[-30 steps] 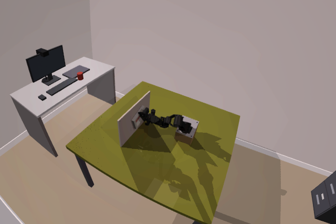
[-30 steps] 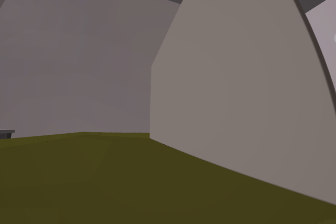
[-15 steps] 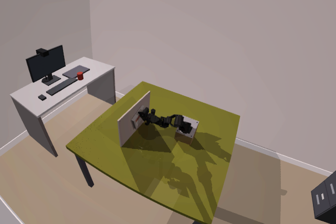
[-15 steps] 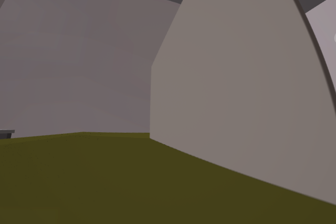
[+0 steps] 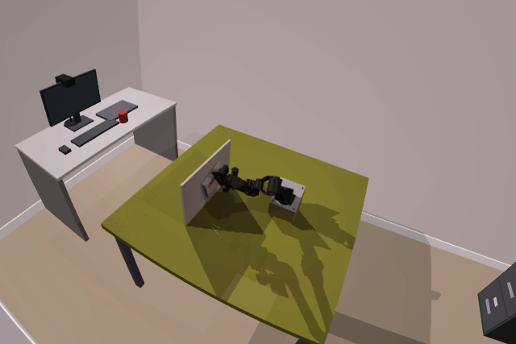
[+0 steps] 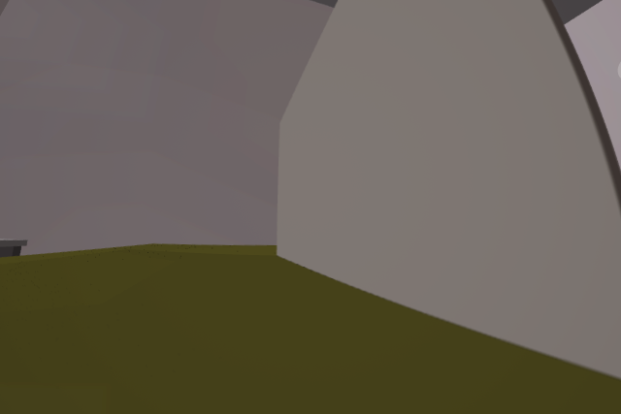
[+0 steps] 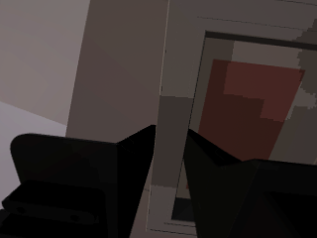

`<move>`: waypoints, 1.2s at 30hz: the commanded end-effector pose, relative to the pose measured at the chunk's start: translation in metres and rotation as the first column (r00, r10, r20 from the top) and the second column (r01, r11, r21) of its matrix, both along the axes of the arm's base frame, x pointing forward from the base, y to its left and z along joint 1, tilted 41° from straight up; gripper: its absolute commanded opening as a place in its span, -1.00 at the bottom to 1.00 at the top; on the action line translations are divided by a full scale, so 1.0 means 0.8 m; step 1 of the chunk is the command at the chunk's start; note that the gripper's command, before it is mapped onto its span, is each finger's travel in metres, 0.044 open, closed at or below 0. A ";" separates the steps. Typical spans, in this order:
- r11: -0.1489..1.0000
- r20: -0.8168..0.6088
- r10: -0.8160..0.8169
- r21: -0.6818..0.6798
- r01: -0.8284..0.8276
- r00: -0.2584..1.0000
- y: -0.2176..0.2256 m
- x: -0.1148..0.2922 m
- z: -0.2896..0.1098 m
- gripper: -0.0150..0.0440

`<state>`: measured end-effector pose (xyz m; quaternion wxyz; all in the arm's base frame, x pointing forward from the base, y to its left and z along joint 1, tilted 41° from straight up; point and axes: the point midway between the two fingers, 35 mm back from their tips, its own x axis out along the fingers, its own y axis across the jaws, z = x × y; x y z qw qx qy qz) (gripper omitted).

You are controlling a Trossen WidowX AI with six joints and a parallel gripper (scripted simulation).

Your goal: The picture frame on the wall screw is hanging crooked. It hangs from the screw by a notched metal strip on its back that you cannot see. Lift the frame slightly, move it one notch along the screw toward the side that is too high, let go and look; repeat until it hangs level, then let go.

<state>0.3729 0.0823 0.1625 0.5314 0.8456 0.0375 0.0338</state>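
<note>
You have the gripper point(image 7: 170, 149) closed on the frame point(image 7: 173, 124), its two dark fingers pinching the frame's pale side rail with only a narrow gap between them. In the wrist view the rail runs up between the fingers from 6 o'clock toward 12, and the red picture point(image 7: 248, 109) inside the frame fills the area at 2 o'clock. The frame's edges lean slightly clockwise in that view, but the camera itself is tilted, so you cannot tell from it how level the frame hangs.

In the top view the frame point(image 5: 210, 184) sits against the face of the small wall panel point(image 5: 200, 190), which stands upright on the green table point(image 5: 291, 273). The arm point(image 5: 250, 185) reaches from its base point(image 5: 301, 192), at about 3 o'clock of the panel, straight across to the frame; the gripper point(image 5: 216, 176) meets the frame's upper edge as seen from there. The screw is hidden behind the frame.

The exterior view gives you only the bare back of the panel point(image 6: 426, 148) rising from the table point(image 6: 200, 339); neither frame nor arm shows there.

At 10 o'clock of the table stands a grey desk point(image 5: 150, 101) with a monitor point(image 5: 70, 97), keyboard point(image 5: 94, 132) and red cup point(image 5: 122, 116), well apart from the work.
</note>
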 end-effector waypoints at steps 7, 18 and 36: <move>1.000 0.005 -0.005 -0.004 0.005 1.000 -0.002 0.000 -0.001 -0.49; 1.000 0.005 -0.005 -0.004 0.005 1.000 -0.004 0.000 0.000 -0.49; 1.000 0.005 -0.005 -0.004 0.005 1.000 -0.009 0.001 -0.002 -0.49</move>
